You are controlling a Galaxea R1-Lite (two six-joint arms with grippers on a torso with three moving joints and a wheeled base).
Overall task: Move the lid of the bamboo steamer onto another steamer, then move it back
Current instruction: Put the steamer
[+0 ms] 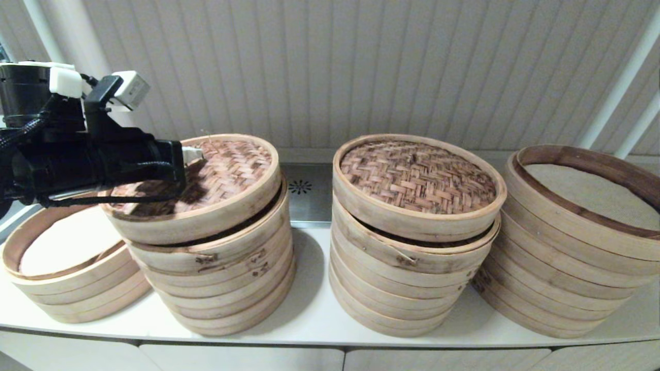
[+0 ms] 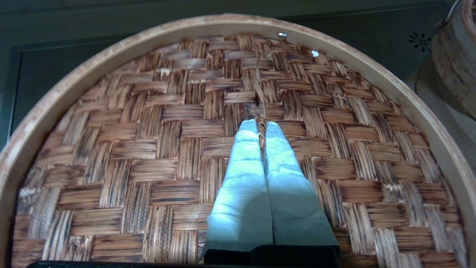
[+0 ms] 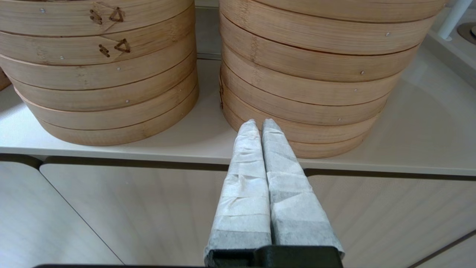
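Note:
A woven bamboo steamer lid (image 1: pixel 227 172) (image 2: pixel 148 149) hangs tilted just over the second stack from the left (image 1: pixel 221 278), with a dark gap under its right side. My left gripper (image 1: pixel 192 153) (image 2: pixel 261 128) reaches over the lid from the left. Its wrapped fingers are shut on the thin twisted handle loop (image 2: pixel 259 85) at the lid's centre. My right gripper (image 3: pixel 259 124) is shut on nothing, parked low in front of the counter edge, and does not show in the head view.
A low open steamer (image 1: pixel 31 278) stands at the far left. The third stack carries its own woven lid (image 1: pixel 417 178). An open stack (image 1: pixel 567 257) stands at the far right. All rest on a white counter (image 1: pixel 309 314) against a panelled wall.

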